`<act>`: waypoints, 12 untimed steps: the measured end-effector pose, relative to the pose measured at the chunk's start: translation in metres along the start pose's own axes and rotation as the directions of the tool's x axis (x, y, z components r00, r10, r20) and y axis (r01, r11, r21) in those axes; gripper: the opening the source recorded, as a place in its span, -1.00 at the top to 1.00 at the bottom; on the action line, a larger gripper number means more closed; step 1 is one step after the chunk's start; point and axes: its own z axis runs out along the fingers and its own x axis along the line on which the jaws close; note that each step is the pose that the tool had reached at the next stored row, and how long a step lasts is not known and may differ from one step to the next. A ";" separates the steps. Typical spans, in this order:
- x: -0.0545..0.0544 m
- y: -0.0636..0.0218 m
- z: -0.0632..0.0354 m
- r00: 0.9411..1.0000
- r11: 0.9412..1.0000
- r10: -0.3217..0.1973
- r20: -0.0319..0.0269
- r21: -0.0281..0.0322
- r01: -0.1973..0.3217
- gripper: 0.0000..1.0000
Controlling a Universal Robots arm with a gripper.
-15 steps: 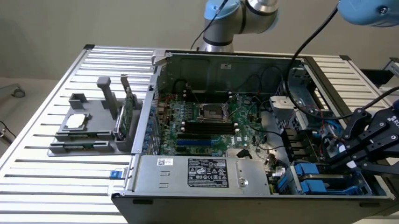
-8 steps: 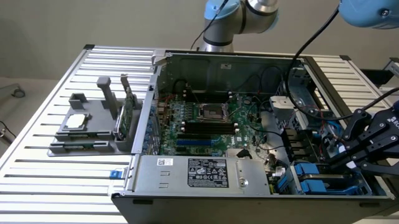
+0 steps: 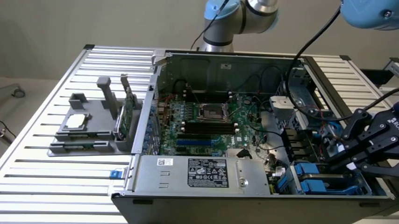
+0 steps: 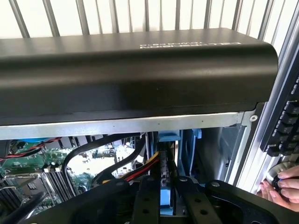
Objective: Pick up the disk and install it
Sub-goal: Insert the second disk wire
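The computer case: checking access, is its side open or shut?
Open: the computer case has no side panel on, and its motherboard lies exposed.

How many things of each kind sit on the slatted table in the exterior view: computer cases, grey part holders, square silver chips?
Computer case: 1
Grey part holder: 1
Square silver chip: 1
Total: 3

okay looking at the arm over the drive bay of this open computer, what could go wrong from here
Cable snag: red, yellow and black wires run right beside the black gripper, which hangs over the blue plastic drive carrier in the open grey computer case; any pull could catch them.

A person's hand rests by the case's edge, close to the arm's working area; a sideways move might strike it.
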 end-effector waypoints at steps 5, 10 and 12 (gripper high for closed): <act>0.000 -0.0009 -0.0016 1.000 1.000 -0.002 -0.004 0.000 0.002 0.15; -0.002 -0.0052 -0.0069 1.000 1.000 -0.004 -0.007 0.001 0.004 0.15; -0.003 -0.0087 -0.0073 1.000 1.000 -0.005 -0.009 0.000 0.005 0.15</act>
